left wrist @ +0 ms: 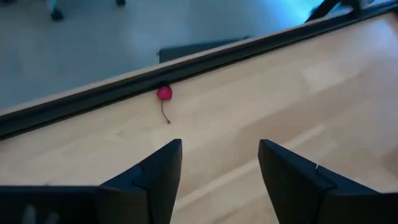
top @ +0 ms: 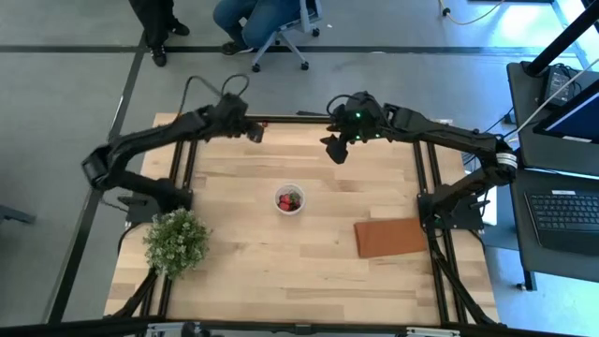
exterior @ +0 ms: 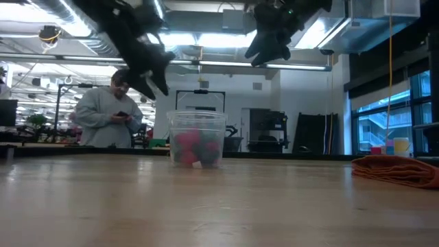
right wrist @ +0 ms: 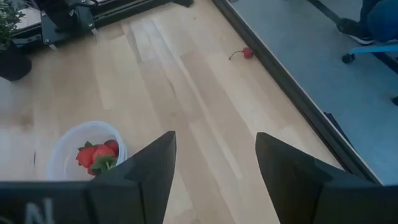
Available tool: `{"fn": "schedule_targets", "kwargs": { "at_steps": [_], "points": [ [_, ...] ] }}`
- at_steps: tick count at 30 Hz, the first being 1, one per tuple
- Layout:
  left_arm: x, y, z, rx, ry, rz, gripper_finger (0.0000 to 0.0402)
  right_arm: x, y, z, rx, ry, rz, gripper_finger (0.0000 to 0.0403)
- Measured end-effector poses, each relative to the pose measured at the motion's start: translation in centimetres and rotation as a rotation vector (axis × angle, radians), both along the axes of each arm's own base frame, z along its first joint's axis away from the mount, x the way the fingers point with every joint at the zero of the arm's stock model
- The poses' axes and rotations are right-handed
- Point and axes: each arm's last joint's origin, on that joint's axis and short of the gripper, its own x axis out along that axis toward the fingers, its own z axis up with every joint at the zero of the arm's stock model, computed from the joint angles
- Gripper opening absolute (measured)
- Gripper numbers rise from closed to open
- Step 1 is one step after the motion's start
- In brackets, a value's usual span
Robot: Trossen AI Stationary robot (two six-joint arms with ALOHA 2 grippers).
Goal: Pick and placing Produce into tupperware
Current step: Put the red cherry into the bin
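The tupperware [top: 289, 199] is a small round translucent cup standing at the middle of the wooden table, with red and dark produce [right wrist: 96, 155] inside it. One red cherry-like piece [left wrist: 164, 93] with a thin stem lies loose on the table beside the black far-edge rail; the right wrist view shows the same piece [right wrist: 247, 53]. My left gripper [top: 255, 131] hangs open above the far part of the table, left of the cup's line. My right gripper [top: 335, 148] hangs open above the far part, right of it. Neither has anything between its fingers.
A leafy green bush with white flowers [top: 176, 241] stands at the near left. A flat reddish-brown mat [top: 391, 238] lies at the near right. A black rail [left wrist: 124, 87] runs along the far edge. A person [exterior: 110, 113] stands in the room beyond.
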Motion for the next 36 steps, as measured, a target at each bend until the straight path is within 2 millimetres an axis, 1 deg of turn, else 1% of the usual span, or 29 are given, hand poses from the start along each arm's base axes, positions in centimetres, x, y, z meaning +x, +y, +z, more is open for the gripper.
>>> {"fn": "schedule_targets", "kwargs": {
  "at_steps": [2,7,11,14,19,23,32,36],
  "points": [
    [1.0,1.4,-0.5,-0.044,0.044,0.009,0.0203,0.0,0.0,0.0,0.000,0.000,0.000,0.0223],
    [3.4,4.7,-3.0,-0.129,0.156,0.030,0.0199,0.0,0.0,0.0,0.001,0.004,0.000,0.0223],
    [4.5,6.9,-5.1,-0.181,0.201,0.051,0.0199,-0.2,0.1,-0.2,0.009,0.027,0.002,0.0223],
    [5.0,8.0,-6.5,-0.213,0.225,0.067,0.0199,-0.3,0.2,-0.4,0.016,0.052,0.005,0.0223],
    [5.1,9.1,-9.0,-0.263,0.264,0.094,0.0199,-0.5,0.2,-0.6,0.009,0.088,0.023,0.0223],
    [5.2,9.7,-10.4,-0.279,0.275,0.104,0.0199,-0.5,0.2,-0.6,0.001,0.091,0.030,0.0223],
    [6.0,10.5,-11.6,-0.243,0.231,0.113,0.0199,-0.5,0.2,-0.6,-0.008,0.096,0.040,0.0223],
    [5.7,10.9,-12.5,-0.262,0.252,0.126,0.0199,-0.5,0.3,-0.6,-0.008,0.097,0.040,0.0223]
  ]
}}
